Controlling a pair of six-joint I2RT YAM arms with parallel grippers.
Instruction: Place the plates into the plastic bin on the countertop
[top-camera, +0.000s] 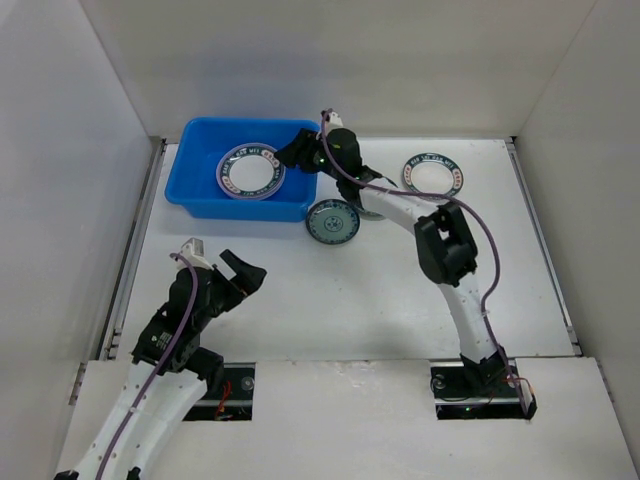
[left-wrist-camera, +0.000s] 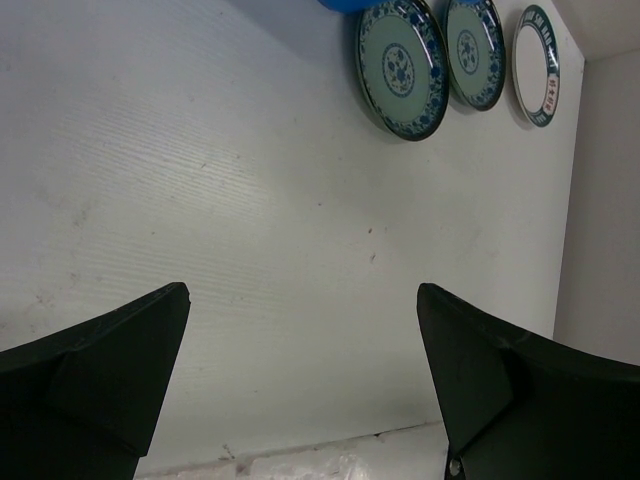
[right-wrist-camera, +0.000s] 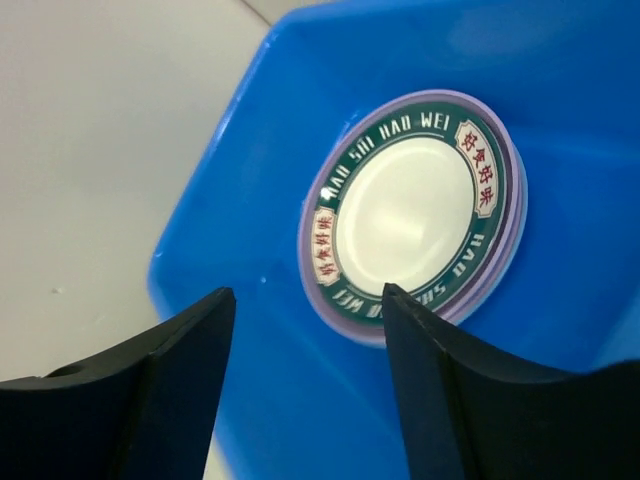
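The blue plastic bin (top-camera: 200, 190) stands at the back left of the white countertop (top-camera: 350, 290). Inside it lies a stack topped by a white-centred plate with a dark patterned rim (top-camera: 250, 172); in the right wrist view this plate (right-wrist-camera: 415, 215) rests on a lavender plate (right-wrist-camera: 345, 322). My right gripper (top-camera: 300, 150) hovers over the bin's right end, open and empty (right-wrist-camera: 308, 290). A teal patterned plate (top-camera: 333, 221) lies by the bin's front right corner, a second one (top-camera: 372, 210) is partly hidden by the right arm, and another white-centred plate (top-camera: 432, 173) lies to the right. My left gripper (top-camera: 243, 275) is open and empty above the countertop.
White walls bound the countertop on three sides. The left wrist view shows both teal plates (left-wrist-camera: 402, 68) (left-wrist-camera: 475, 52), the white-centred plate (left-wrist-camera: 536, 65) and a corner of the bin (left-wrist-camera: 345, 4) far ahead of the left gripper (left-wrist-camera: 303, 290).
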